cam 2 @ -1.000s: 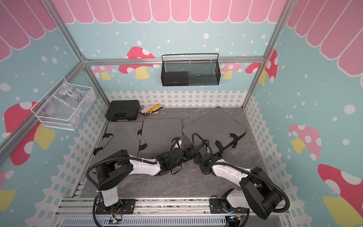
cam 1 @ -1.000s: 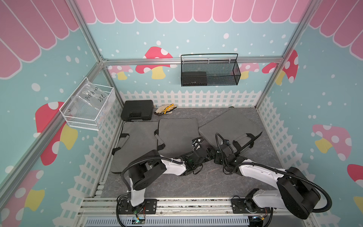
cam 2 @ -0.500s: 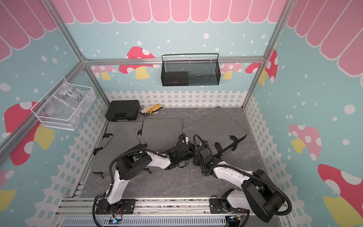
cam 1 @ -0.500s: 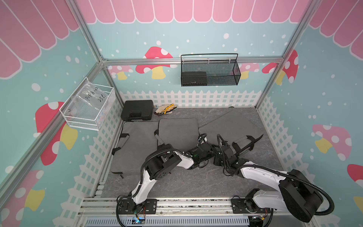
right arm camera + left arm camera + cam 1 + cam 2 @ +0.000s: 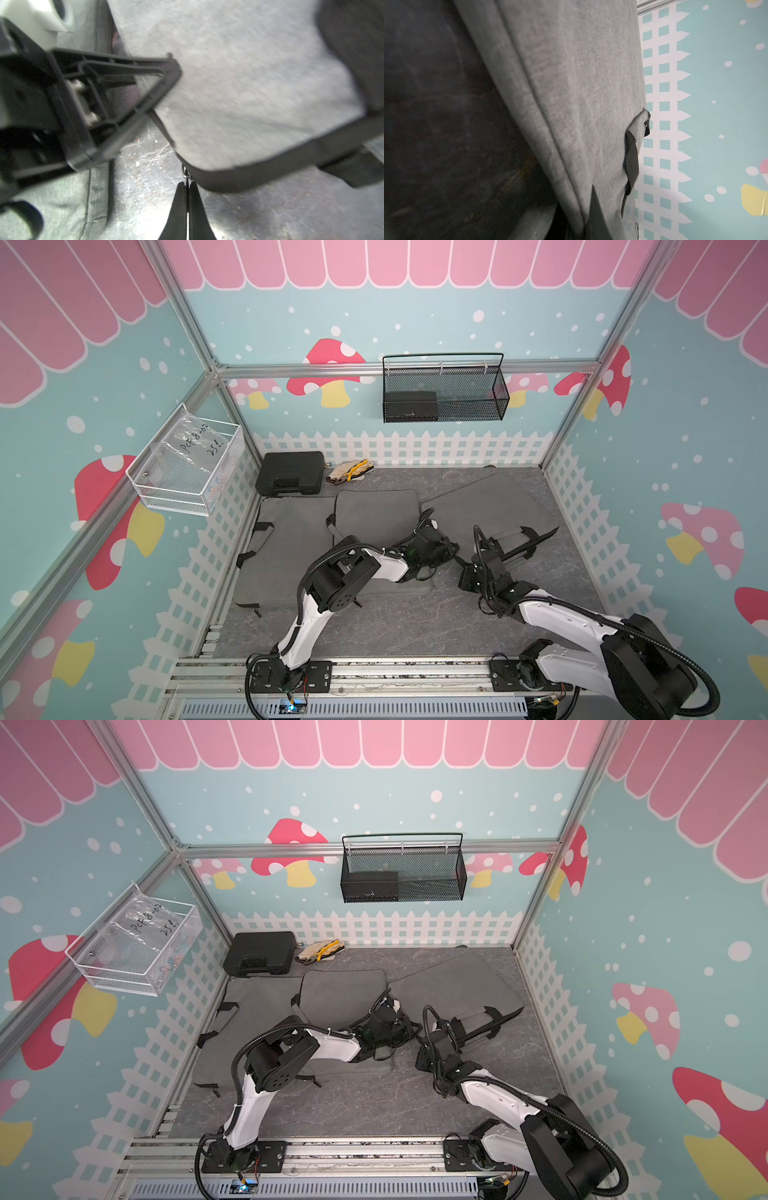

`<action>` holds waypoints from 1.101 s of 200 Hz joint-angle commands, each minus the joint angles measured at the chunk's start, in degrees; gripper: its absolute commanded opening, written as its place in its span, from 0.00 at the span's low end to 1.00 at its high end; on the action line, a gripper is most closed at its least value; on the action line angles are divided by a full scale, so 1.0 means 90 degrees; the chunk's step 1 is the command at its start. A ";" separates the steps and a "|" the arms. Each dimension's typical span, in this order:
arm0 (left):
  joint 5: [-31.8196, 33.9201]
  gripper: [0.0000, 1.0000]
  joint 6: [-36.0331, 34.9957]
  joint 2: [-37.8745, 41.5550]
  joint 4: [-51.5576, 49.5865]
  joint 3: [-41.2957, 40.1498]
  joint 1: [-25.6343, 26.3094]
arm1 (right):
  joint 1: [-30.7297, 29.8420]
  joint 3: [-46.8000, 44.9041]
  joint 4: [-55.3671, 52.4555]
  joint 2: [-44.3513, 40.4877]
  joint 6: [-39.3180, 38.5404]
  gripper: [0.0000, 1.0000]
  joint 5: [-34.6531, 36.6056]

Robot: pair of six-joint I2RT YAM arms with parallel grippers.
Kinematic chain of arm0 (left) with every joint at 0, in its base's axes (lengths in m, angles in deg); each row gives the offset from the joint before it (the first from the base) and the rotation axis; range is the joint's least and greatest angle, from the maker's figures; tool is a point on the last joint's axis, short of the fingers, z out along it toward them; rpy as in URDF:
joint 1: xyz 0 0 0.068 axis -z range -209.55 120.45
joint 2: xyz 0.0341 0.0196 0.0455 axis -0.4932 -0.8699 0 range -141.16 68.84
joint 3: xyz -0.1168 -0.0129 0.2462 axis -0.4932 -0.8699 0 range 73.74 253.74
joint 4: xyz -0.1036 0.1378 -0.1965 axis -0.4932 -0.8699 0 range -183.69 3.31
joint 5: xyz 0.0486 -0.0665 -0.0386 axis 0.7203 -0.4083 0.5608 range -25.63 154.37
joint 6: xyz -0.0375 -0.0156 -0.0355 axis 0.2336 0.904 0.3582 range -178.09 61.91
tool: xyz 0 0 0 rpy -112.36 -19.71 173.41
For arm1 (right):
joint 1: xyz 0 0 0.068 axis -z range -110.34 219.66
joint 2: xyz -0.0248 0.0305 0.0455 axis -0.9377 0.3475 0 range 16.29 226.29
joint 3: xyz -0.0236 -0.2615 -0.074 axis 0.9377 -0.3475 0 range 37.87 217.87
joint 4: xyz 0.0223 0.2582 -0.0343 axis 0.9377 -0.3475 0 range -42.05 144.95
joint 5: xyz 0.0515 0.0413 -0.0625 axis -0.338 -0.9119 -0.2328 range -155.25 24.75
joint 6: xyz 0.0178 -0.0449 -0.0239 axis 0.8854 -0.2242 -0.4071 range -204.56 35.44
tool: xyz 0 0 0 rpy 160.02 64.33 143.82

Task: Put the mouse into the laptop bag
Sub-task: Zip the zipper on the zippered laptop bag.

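1. Fingers [image 5: 596, 216] of your left gripper [image 5: 449, 549] stood narrow. In the left wrist view the grey edge of the laptop bag [image 5: 490, 506] ran down between them, so the gripper held that edge.
2. Your right gripper [image 5: 188, 188] was closed tight on the zipper pull [image 5: 186, 173] at the bag's black-trimmed corner, low over the tabletop [image 5: 415, 622].
3. You had both grippers near each other at the corner of that bag closest to the robot and the middle of the tabletop. The bag lay skewed on the right side, with its black handles [image 5: 515, 539] toward the robot.
4. You could not have told where the mouse was, since no view showed it clearly.
5. The middle bag [image 5: 374, 514], also grey, lay just beside the laptop bag, and your left arm reached across its near edge. The left-hand bag [image 5: 291, 539] lay flat beside it, along the fence-printed wall.
6. At the back of the tabletop stood a black case [image 5: 290, 479], with a pair of gloves [image 5: 349, 470] just beside it.
7. A black mesh basket [image 5: 444, 393] hung on the back wall with a dark box in its left end. A white wire basket [image 5: 187, 472] on the left wall held a clear plastic bag with handwriting on it.
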 commanded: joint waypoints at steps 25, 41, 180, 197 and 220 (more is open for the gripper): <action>0.0204 0.00 -0.0710 0.0090 -0.1107 0.0897 -0.0475 | 0.0299 -0.0268 -0.0127 -0.0227 -0.0174 0.00 -0.0240; 0.0197 0.00 -0.0758 0.0083 -0.1256 0.1046 -0.0498 | 0.0300 -0.0179 0.0095 -0.0071 -0.0240 0.00 -0.0383; 0.0543 0.69 0.0710 0.0867 0.0331 -0.1097 0.0573 | 0.0306 0.0505 0.0502 0.0613 -0.0628 0.00 -0.0292; 0.0553 0.69 0.0753 0.0735 0.0357 -0.1015 0.0593 | 0.0306 0.0403 0.0504 0.0410 -0.0628 0.00 -0.0395; 0.0620 0.69 0.0717 0.0563 0.0296 -0.0796 0.0584 | 0.0298 0.0258 0.0561 0.0210 -0.0603 0.00 -0.0681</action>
